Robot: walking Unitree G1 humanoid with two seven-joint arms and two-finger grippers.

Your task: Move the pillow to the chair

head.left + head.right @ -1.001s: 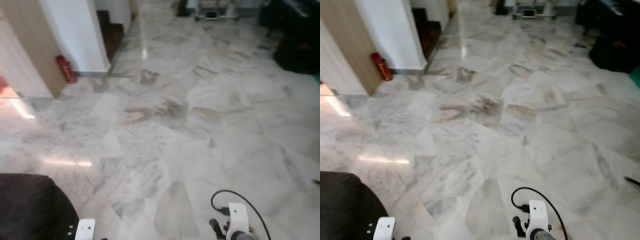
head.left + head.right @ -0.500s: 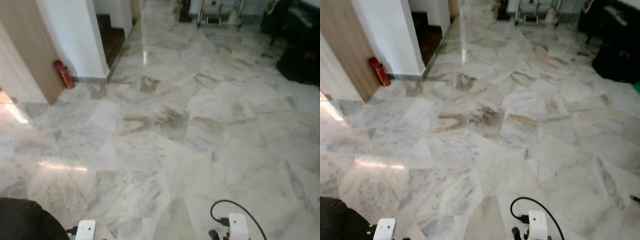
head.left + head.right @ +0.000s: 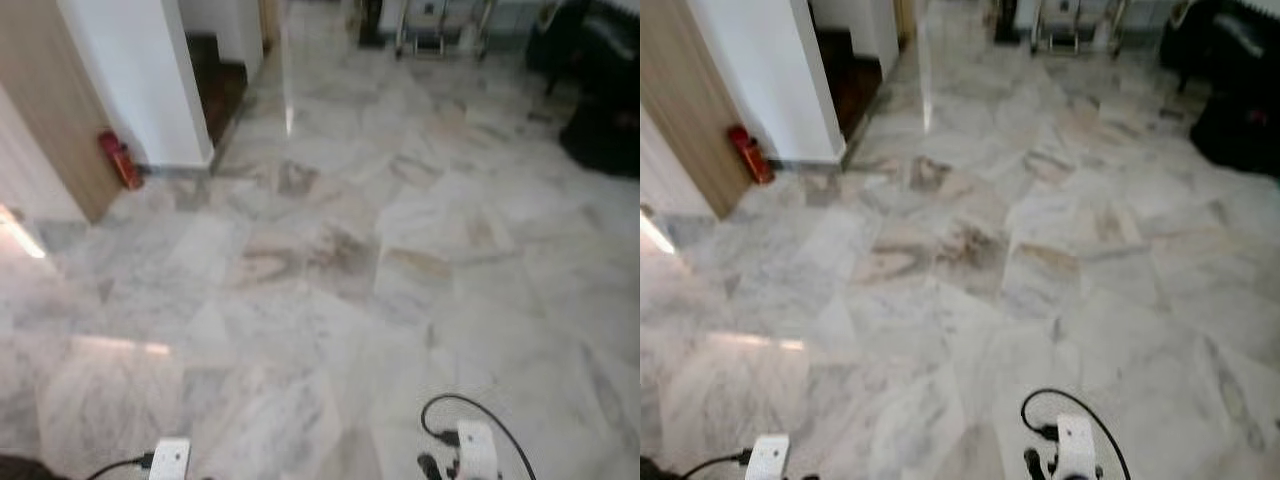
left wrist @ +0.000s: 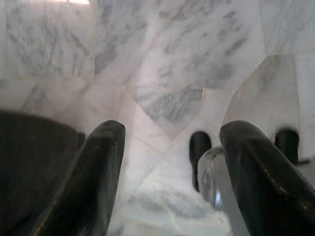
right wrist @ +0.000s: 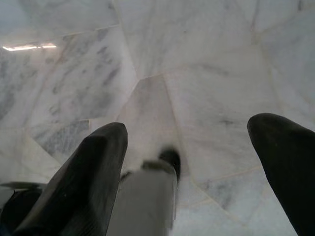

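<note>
I am over a pale marble floor (image 3: 330, 260) and the head views are blurred. My left gripper (image 4: 174, 130) hangs low over the tiles, open, with nothing between its fingers. A dark soft mass (image 4: 29, 167) lies beside it; I cannot tell what it is. My right gripper (image 5: 189, 125) is also open over bare floor and holds nothing. The white wrist housings of the left arm (image 3: 170, 460) and the right arm (image 3: 475, 450) sit at the bottom edge of the head views.
A white pillar (image 3: 140, 80) and a wooden panel (image 3: 45, 110) stand at the left, with a red fire extinguisher (image 3: 118, 160) at their foot. Dark steps (image 3: 215, 85) lie behind the pillar. Black furniture (image 3: 605, 130) is at the far right, a wheeled cart (image 3: 435, 25) at the back.
The camera has moved, so the whole floor has slid down and left in the picture. The dark mass at the lower left has nearly left the head views. Both grippers stay open.
</note>
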